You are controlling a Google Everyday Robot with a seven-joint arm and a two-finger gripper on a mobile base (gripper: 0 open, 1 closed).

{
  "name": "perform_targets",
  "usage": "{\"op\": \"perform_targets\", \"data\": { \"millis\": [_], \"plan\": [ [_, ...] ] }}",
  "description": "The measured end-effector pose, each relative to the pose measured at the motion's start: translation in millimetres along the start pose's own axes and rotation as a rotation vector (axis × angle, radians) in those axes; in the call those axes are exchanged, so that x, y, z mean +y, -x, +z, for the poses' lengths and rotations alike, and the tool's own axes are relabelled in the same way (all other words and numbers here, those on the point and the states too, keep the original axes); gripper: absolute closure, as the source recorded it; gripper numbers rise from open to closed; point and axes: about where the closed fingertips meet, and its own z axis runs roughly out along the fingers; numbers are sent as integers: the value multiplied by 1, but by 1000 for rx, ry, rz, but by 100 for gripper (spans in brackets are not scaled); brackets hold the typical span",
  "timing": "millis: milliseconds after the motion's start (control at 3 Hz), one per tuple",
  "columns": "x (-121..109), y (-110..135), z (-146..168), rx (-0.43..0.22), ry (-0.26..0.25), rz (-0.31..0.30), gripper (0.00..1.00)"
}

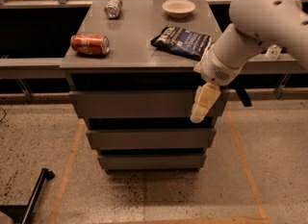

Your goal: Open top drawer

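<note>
The top drawer [130,104] is the widest grey handleless front, just under the grey tabletop [134,35]. It sits a little proud of the dark gap above it. My gripper [198,116] hangs from the white arm [255,31] and points down in front of the drawer's right end, its cream fingers [203,104] overlapping the drawer front's right part. Below it are two narrower grey drawer fronts [149,139].
On the tabletop lie a red soda can [90,44] on its side, a silver can [113,6] at the back, a pale bowl [178,7] and a dark blue snack bag [182,41]. Orange tape lines [239,151] mark the speckled floor. A black chair base [33,196] sits bottom left.
</note>
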Motion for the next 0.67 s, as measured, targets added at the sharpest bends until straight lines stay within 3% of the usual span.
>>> {"op": "perform_targets", "data": {
  "millis": [667],
  "plan": [
    [-26, 26, 74, -63, 38, -28, 0]
  ]
}}
